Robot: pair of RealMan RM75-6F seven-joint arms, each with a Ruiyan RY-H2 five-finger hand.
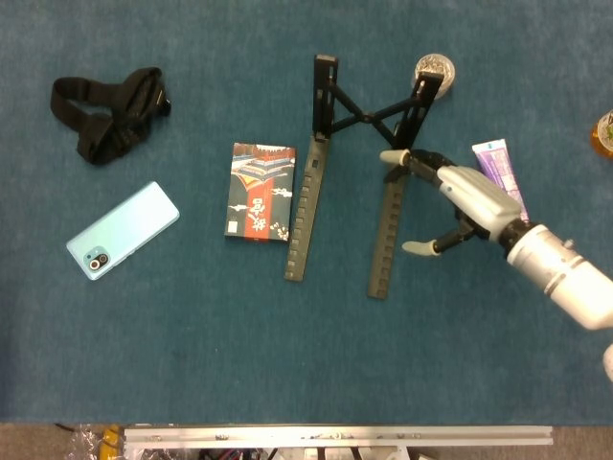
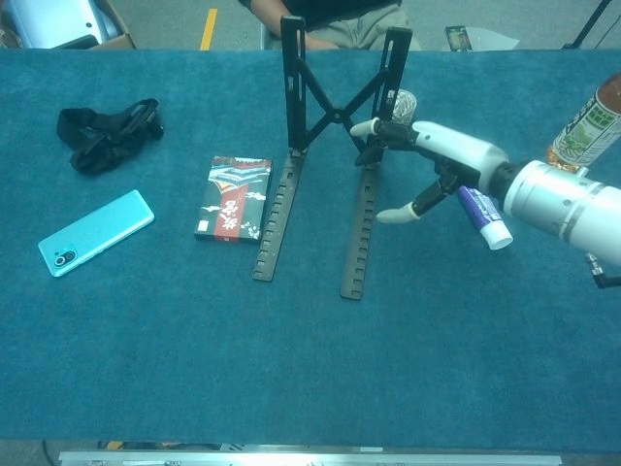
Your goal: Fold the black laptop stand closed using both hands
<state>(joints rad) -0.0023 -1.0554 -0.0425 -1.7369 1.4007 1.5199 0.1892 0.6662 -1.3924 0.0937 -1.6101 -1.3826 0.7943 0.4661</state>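
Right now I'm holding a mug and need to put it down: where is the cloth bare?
The near strip below the phone, booklet and laptop stand is bare. The far-left corner beyond the strap is free too. It is crowded around the right hand and tube.

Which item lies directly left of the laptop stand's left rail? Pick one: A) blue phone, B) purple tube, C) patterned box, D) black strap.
C: the patterned box lies right beside the laptop stand on its left rail's side.
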